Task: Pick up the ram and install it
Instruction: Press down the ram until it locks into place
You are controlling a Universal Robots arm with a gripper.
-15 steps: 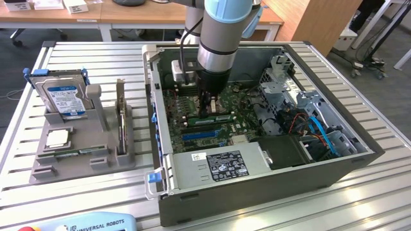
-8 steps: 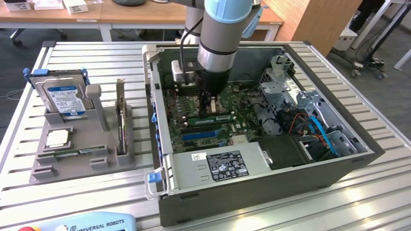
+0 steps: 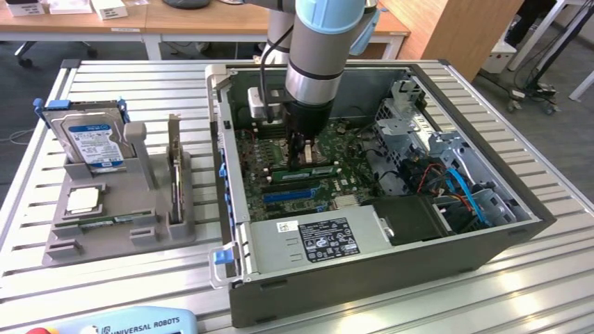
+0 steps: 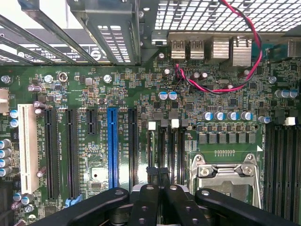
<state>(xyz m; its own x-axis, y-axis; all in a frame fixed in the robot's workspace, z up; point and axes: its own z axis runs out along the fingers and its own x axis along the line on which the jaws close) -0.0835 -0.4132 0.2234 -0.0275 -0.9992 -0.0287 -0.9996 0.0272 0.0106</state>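
The jaws are pressed together, the gripper (image 3: 302, 154) down inside the open computer case (image 3: 483, 254) over the motherboard (image 4: 141, 101), at the memory slots (image 4: 164, 155) beside the processor socket (image 4: 223, 172). The ram (image 3: 299, 172) lies seated in a slot at the fingertips. On the surface (image 3: 121, 278), at the exterior view's left, a grey holder (image 3: 111, 233) carries the hard drive (image 3: 93, 142).
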